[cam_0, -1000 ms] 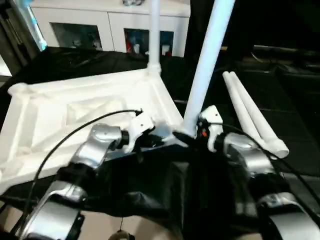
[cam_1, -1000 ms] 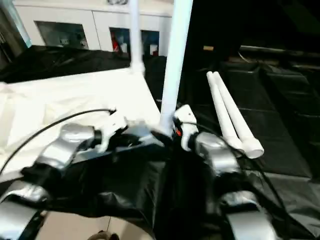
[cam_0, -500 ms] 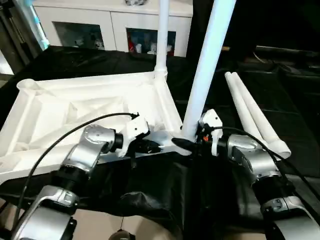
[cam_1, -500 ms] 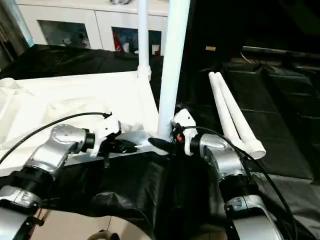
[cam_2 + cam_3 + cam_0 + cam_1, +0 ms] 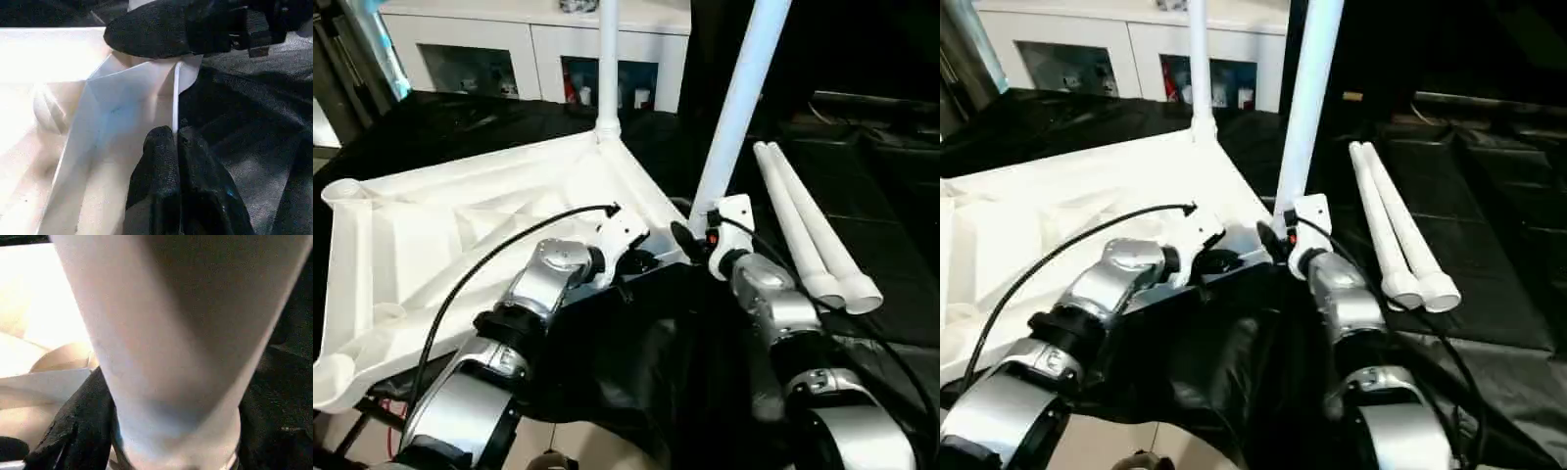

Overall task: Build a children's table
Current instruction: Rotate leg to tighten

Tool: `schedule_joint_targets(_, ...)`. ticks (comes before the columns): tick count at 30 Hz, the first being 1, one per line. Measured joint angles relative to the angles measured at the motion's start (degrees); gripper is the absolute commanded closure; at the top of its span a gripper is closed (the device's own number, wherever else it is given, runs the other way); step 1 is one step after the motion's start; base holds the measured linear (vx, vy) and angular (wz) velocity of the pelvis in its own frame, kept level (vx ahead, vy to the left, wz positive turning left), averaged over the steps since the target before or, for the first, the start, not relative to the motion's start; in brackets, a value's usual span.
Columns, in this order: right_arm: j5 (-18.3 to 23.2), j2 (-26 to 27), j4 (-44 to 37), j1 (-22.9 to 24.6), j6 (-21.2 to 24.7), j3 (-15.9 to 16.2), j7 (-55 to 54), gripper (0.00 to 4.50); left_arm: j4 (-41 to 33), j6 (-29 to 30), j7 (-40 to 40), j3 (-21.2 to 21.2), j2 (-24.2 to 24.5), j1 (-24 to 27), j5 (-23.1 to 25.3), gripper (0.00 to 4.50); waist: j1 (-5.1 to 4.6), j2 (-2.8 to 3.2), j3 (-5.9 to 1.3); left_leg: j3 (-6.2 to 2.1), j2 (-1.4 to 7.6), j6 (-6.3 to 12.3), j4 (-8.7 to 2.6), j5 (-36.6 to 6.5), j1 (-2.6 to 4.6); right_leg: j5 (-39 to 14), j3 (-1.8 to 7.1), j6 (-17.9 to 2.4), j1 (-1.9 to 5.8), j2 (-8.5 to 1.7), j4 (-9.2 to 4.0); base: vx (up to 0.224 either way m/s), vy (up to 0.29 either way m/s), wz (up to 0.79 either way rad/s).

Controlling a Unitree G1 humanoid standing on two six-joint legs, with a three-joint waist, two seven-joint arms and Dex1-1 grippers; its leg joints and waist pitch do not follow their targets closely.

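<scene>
The children's table top (image 5: 460,225) lies upside down, ribbed side up, on black cloth. One white leg (image 5: 607,59) stands in the far corner socket. A second leg (image 5: 739,108) rises, leaning, from the near right corner, and my right gripper (image 5: 697,233) is shut on it just above the socket. In the right wrist view that leg (image 5: 171,333) looms close with a black finger (image 5: 78,431) against it. My left gripper (image 5: 641,262) is beside it, shut on the thin rim of the top (image 5: 174,134). Two loose legs (image 5: 808,230) lie side by side at the right.
A white cabinet (image 5: 489,49) with glass-fronted compartments stands behind the work. Black cloth (image 5: 901,245) covers the surface to the right of the loose legs. The near edge of the cloth drops off in front of my forearms.
My right gripper's jaws have narrowed around the near leg. Both arms reach farther forward, and the near corner with its leg sits farther from me. The view itself has hardly shifted.
</scene>
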Motion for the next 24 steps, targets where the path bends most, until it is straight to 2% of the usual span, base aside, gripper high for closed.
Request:
schedule_joint_targets(4,-0.8,0.5,0.3,0.1,-0.8,0.1,-0.3,0.82,1.0,-2.0,0.8,-0.1,0.0,0.0,0.6,4.5,-0.14,0.0,0.0,0.0,0.0,0.0,0.04,0.0,0.02,0.0,0.0,0.1,0.01,0.0,0.0,0.0,0.0,0.0)
schedule_joint_targets(8,-3.0,0.2,-0.5,1.5,-2.4,1.7,-2.5,0.82,3.1,-5.3,2.8,-0.6,-0.5,-0.5,1.8,4.5,0.01,0.0,0.01,0.0,0.0,0.0,0.06,0.0,0.03,-0.1,0.0,0.2,0.02,0.0,0.0,0.0,0.0,0.0)
schedule_joint_targets(10,-2.9,-0.2,-2.2,2.8,-2.8,2.0,-2.7,0.72,4.1,-5.7,3.7,-0.5,-0.9,-1.0,1.9,4.06,0.06,-0.02,0.02,0.0,-0.01,0.0,0.08,0.0,0.02,-0.1,0.01,0.2,0.03,-0.01,0.0,0.0,0.0,0.0)
schedule_joint_targets(12,-2.6,-0.9,-5.3,5.0,-2.9,1.7,-2.6,0.72,4.6,-6.9,5.1,1.0,-2.0,-1.1,0.7,3.95,0.22,-0.23,0.14,0.0,-0.01,0.01,0.11,0.0,-0.03,-0.1,0.0,0.2,0.02,-0.02,0.0,0.0,0.0,0.0)
schedule_joint_targets(13,-1.8,-1.0,-8.4,7.5,-2.9,1.1,-2.0,0.72,4.4,-8.7,6.9,2.2,-2.9,-1.2,0.0,3.88,0.41,-0.65,0.28,-0.01,0.03,0.01,0.1,0.0,-0.08,-0.1,-0.04,0.2,0.01,0.0,-0.01,0.0,0.0,0.0)
schedule_joint_targets(14,-1.4,-0.8,-9.7,8.7,-2.8,1.0,-1.6,0.72,4.2,-9.7,7.9,2.6,-3.2,-1.3,-0.4,3.74,0.28,-0.8,0.31,-0.02,0.05,0.02,0.14,0.0,-0.1,-0.1,-0.04,0.2,0.01,0.01,-0.01,0.0,0.0,0.0)
schedule_joint_targets(17,-0.2,-1.3,-15.7,13.0,-2.7,0.7,-0.1,0.72,3.9,-11.6,11.1,3.7,-3.2,-2.4,-0.7,3.56,-0.17,-0.83,0.31,0.0,0.04,0.08,0.07,0.0,-0.5,0.1,-0.05,0.0,-0.23,0.01,-0.22,0.0,0.0,0.0)
schedule_joint_targets(19,0.3,-2.4,-21.5,17.2,-2.8,1.4,2.2,0.72,3.0,-12.3,13.7,5.4,-1.0,-2.5,-0.7,3.43,-0.42,-0.8,0.3,0.0,0.1,0.1,0.0,0.0,-0.6,0.1,-0.08,0.0,-0.33,0.07,-0.28,0.0,0.0,0.0)
schedule_joint_targets(20,0.4,-3.1,-22.8,18.2,-2.8,1.8,3.0,0.72,2.6,-12.3,14.7,6.0,0.2,-2.4,-0.6,3.29,-0.56,-0.8,0.3,-0.01,0.13,0.11,-0.02,0.0,-0.66,0.1,-0.14,0.0,-0.4,0.08,-0.28,0.0,0.0,0.0)
schedule_joint_targets(24,0.5,-5.0,-28.5,21.0,0.7,5.4,7.8,0.72,-2.7,-9.4,18.9,8.2,6.1,0.0,1.0,3.29,-1.29,-0.8,0.3,-0.03,0.18,0.08,-0.06,0.0,-0.73,0.1,-0.23,0.0,-0.49,0.11,-0.26,0.0,0.0,0.0)
